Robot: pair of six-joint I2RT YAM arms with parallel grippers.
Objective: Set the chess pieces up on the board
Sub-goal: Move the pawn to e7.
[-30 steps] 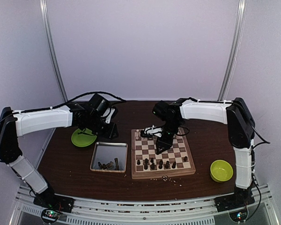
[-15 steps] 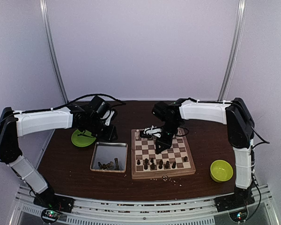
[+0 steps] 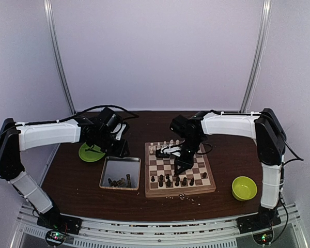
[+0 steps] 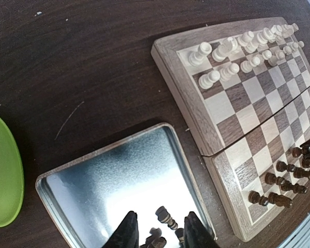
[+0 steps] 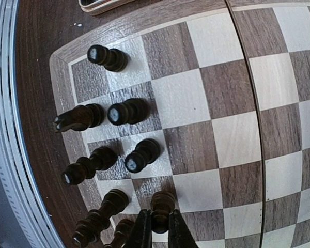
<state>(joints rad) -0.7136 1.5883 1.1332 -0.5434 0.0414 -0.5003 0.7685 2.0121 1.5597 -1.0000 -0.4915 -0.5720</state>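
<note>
Top view: saw a silver tray [image 3: 119,166] holding dark chessmen [image 3: 119,182] by its near wall, just left of the board [image 3: 202,166]. Left wrist: found left gripper [image 4: 159,217] parted above them. Right wrist: found right gripper [image 5: 159,216] clamped on a dark pawn [image 5: 161,200] at the board's near rows.

Silver tray [image 3: 120,165] on the dark surface [image 3: 72,178], green plate [image 3: 87,153] just behind it, green bowl [image 3: 244,188] well off to the right

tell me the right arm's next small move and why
Probably shift the piece a little toward the board's near edge, then let go. The right gripper is shut on a dark piece standing on the board, with other dark pieces crowded close beside it, so a bigger move might knock them over.
</note>
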